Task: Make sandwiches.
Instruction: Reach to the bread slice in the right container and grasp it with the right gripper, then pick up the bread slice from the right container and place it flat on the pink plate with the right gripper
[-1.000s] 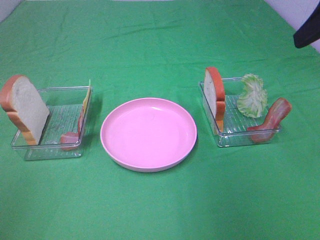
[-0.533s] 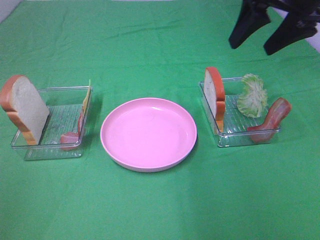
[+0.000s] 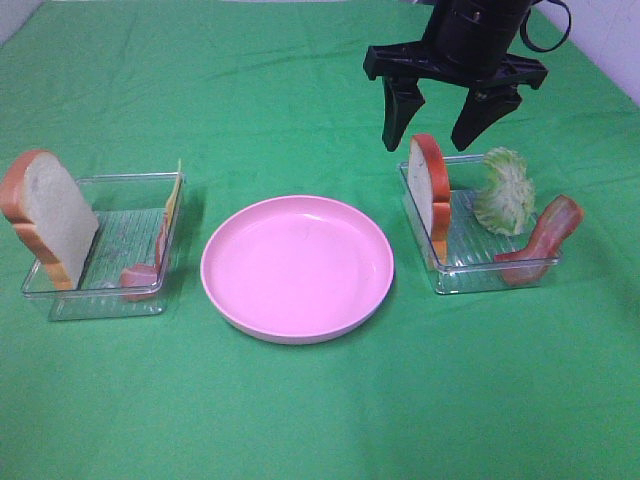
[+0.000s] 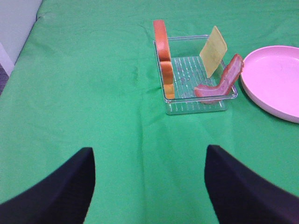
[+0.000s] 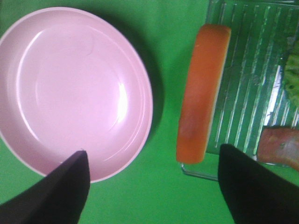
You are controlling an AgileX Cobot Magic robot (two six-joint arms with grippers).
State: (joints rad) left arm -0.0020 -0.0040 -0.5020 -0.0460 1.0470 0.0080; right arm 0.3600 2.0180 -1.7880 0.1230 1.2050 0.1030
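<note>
Lower wide-open, empty right gripper squarely over upright bread slice at plate-side wall of right tray, centre crust between fingers, avoid tray wall, lettuce and bacon in same tray, then carry to pink plate; hold left gripper, equally wide and empty, back from left tray

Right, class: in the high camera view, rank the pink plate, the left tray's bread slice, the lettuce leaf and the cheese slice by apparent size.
1. pink plate
2. bread slice
3. lettuce leaf
4. cheese slice, seen nearly edge-on, so it looks a thin sliver
</note>
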